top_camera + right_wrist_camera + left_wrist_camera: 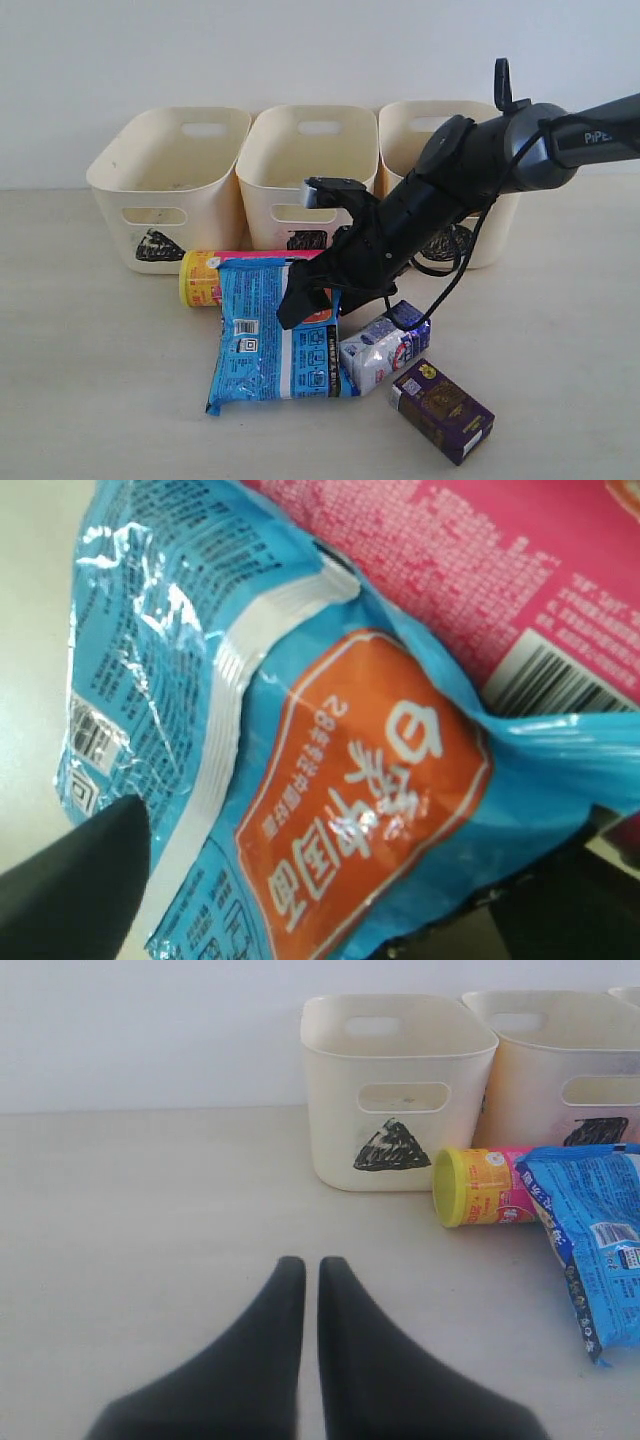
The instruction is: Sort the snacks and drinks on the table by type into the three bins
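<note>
The right hand [315,295] hangs over the far end of the blue bag [265,340] with its jaws spread wide, one finger on each side of the bag's orange panel. Whether the fingers press the foil cannot be told. The bag lies on the pale bench [100,400], its far end resting on the pink canister [215,278]. The canister lies on its side, its yellow lid sticking out past the bag's left edge. The white and blue carton [378,352] touches the bag's right edge. The dark purple carton [440,410] sits just beyond that, apart from the bag. Three cream bins [300,170] stand in a row behind the bag. The left hand [311,1265], jaws pressed together, sits high over bare bench well to the bag's left, facing the triangle-marked bin [390,1090].
</note>
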`<act>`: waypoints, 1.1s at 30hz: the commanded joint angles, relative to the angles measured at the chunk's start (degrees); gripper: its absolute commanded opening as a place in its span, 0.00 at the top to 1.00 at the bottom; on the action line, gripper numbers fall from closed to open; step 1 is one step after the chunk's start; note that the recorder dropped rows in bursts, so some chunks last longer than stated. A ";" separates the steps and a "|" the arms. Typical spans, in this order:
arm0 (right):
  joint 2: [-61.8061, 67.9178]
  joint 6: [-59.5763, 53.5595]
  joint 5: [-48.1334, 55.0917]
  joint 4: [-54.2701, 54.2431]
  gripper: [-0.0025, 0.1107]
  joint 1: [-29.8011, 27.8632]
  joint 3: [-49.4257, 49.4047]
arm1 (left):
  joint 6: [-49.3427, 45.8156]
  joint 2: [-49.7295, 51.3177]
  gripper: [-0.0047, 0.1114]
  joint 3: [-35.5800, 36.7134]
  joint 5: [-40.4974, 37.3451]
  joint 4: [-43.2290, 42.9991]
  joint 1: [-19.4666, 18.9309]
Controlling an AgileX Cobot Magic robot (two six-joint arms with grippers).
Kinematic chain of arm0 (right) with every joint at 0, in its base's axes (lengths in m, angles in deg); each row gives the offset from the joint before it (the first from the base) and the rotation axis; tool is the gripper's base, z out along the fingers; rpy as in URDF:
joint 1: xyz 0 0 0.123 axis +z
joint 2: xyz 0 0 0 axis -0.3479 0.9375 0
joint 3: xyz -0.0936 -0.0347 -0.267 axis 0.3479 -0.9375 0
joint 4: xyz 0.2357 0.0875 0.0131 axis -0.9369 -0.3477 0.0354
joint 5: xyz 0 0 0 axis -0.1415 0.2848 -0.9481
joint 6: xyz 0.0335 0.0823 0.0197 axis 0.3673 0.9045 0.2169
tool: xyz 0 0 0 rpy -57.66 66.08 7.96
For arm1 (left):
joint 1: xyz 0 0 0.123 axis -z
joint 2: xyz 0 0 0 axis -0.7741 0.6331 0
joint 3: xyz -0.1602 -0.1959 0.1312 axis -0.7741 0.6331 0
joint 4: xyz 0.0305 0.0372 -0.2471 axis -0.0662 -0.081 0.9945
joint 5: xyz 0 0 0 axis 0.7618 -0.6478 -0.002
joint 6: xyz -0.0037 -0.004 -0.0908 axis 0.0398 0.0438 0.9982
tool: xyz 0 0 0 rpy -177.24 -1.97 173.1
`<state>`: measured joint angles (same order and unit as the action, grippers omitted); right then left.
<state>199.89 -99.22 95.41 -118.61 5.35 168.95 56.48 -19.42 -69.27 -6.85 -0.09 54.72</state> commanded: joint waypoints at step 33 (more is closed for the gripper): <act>-16.71 -9.74 6.43 15.69 0.82 16.08 -3.52 | 0.41 -0.20 0.93 -0.11 0.35 0.13 -0.16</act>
<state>182.75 -104.50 100.93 -102.86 16.97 167.94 56.48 -19.42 -69.27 -6.85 -0.09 54.72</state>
